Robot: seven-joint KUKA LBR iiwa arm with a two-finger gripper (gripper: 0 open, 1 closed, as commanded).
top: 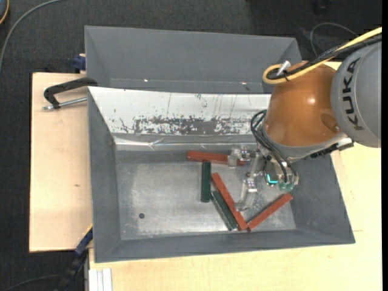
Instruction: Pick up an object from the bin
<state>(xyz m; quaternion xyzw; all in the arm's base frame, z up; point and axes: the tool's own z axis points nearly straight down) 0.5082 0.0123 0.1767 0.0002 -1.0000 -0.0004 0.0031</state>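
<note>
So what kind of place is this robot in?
Probably a robot lab or workshop: a big KUKA arm reaches into a grey metal bin of red and green sticks, set over dark carpet.

The light is soft and fairly bright, and it seems to come from above. The back wall point(176, 102) of the bin point(102, 162) shines almost white, like a mirror. The bin's floor point(151, 193) is a duller grey with a faint gleam. The robot's orange cover point(300, 111) glows softly on top and throws a dark shadow underneath. The carpet point(151, 5) looks very dark.
</note>
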